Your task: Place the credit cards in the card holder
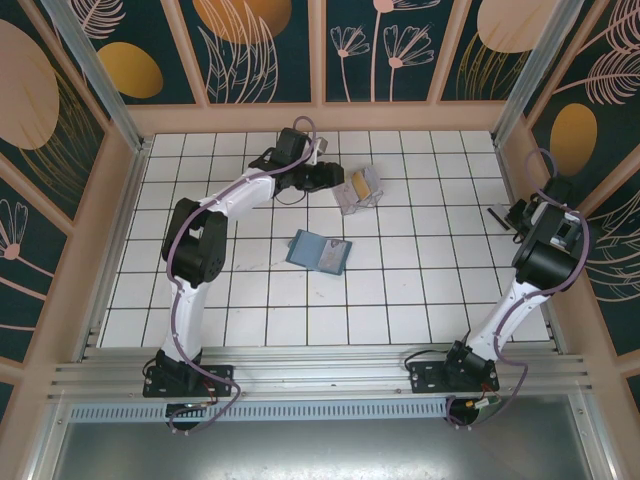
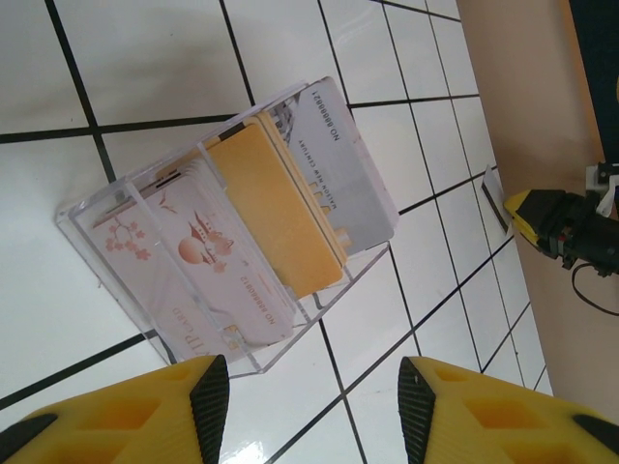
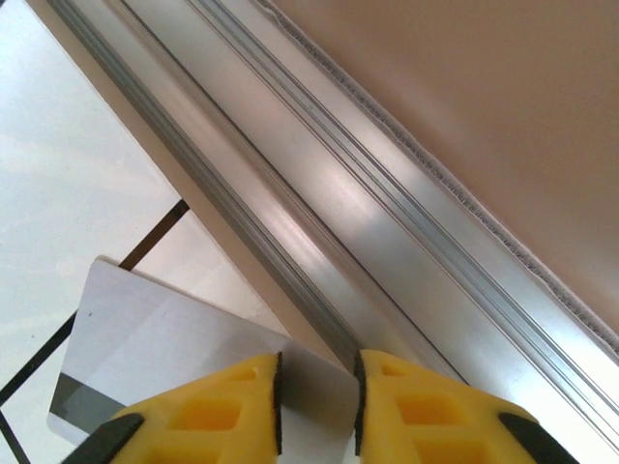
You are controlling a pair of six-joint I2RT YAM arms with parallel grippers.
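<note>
Count of credit cards [image 2: 280,217]: 3 stacks in 1 clear stand [image 2: 87,217], 1 grey card [image 3: 155,338] by the rail [image 3: 290,193], 1 in the card holder.
Before the stand the left claw [image 2: 314,387] hangs released; the right claw [image 3: 317,387] is nearly closed at the grey card, grip unclear; 1 card holder [image 1: 320,251] lies mid-table.

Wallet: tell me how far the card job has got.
Done: one card; the wallet lies open with a card visibly in it. In hand: the left gripper hovers open before the stand of cards; the right gripper is at a loose grey card. Left: moving every other card into the wallet.
</note>
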